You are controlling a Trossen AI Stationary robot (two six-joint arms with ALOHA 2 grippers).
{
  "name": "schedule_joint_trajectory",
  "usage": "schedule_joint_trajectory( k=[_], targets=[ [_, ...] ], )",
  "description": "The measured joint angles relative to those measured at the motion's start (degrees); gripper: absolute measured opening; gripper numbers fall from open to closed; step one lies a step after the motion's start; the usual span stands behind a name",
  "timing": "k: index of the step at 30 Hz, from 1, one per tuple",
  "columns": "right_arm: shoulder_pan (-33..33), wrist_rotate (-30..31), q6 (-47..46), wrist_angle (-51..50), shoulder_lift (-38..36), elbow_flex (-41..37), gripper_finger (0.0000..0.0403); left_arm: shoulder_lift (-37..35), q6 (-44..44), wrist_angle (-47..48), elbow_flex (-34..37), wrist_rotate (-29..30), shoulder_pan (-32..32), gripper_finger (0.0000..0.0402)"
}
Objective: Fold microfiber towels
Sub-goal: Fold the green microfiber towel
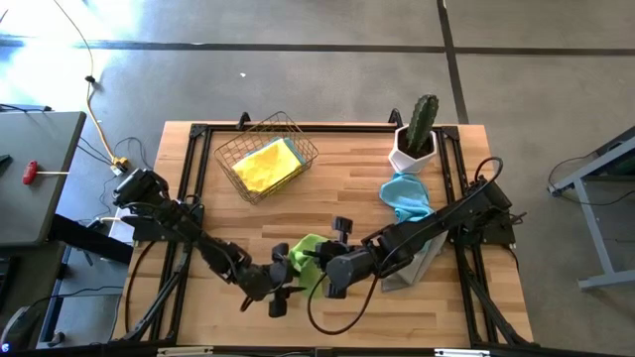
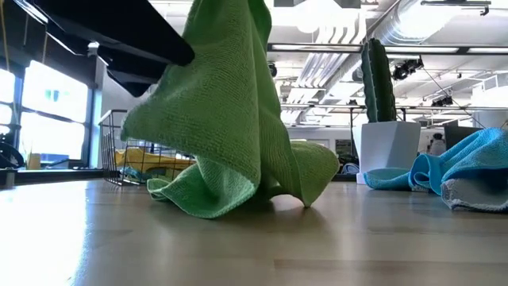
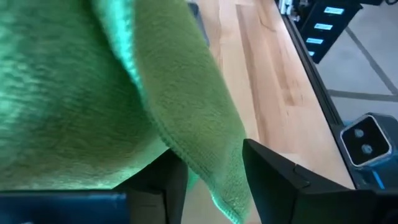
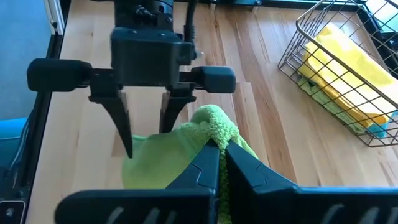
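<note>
Both dark arms are meeting over the near middle of the pale wooden butcher-block table [image 1: 337, 188]. The right gripper [image 4: 221, 155] is pinching a bunched fold of a lime green microfiber towel [image 1: 308, 253], its fingers pressed together on the cloth and lifting it so that the towel is hanging in a peak, with its lower folds trailing on the tabletop. The left gripper [image 4: 146, 134] is facing the right one from just beside it, its two fingers standing apart at the towel's edge; in the left wrist view the green cloth is draping between and over those fingers, though whether they are clamping it cannot be told.

A crumpled light blue microfiber towel [image 1: 407, 196] is lying on the right side of the table, just near of a white faceted pot holding a green cactus [image 1: 417, 134] at the far right. A grey microfiber towel [image 1: 412, 268] is lying partly under the right arm. At the far middle, a wire basket [image 1: 266, 159] is holding a yellow microfiber towel [image 1: 266, 167], with some green and blue cloth showing beneath it.
</note>
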State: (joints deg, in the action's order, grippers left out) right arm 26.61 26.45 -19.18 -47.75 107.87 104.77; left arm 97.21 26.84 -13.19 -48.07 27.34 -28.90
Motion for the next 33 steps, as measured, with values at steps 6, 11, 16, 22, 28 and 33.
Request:
schedule_joint_trajectory(
  k=[6, 11, 16, 22, 28, 33],
  targets=[
    [0.0, 0.0, 0.2, -0.8, 0.0, 0.0, 0.0000, 0.0, 1.9, -0.1, 0.0, 1.3, 0.0, 0.0055],
    [0.0, -0.1, 0.2, -1.4, 0.0, 0.0, 0.0012, -0.7, 4.2, 0.2, 0.0, 0.3, -0.7, 0.0011],
    [0.0, -1.9, 3.1, -1.5, 0.0, 0.0, 0.0068, -1.9, 9.7, 1.0, 0.1, -9.6, -2.0, 0.0003],
    [0.3, -5.9, 14.6, -1.9, 0.3, -1.4, 0.0156, -3.9, 16.8, 1.3, 0.0, -21.1, -2.9, 0.0001],
    [1.2, -4.8, 23.8, 12.7, 0.7, -16.4, 0.0180, -5.4, 19.4, 4.9, 0.0, -29.1, -3.7, 0.0001],
    [0.3, -4.5, 31.3, 36.0, 0.7, -26.3, 0.0181, -5.4, 21.0, 9.0, 0.0, -29.3, -4.7, 0.0001]
  ],
)
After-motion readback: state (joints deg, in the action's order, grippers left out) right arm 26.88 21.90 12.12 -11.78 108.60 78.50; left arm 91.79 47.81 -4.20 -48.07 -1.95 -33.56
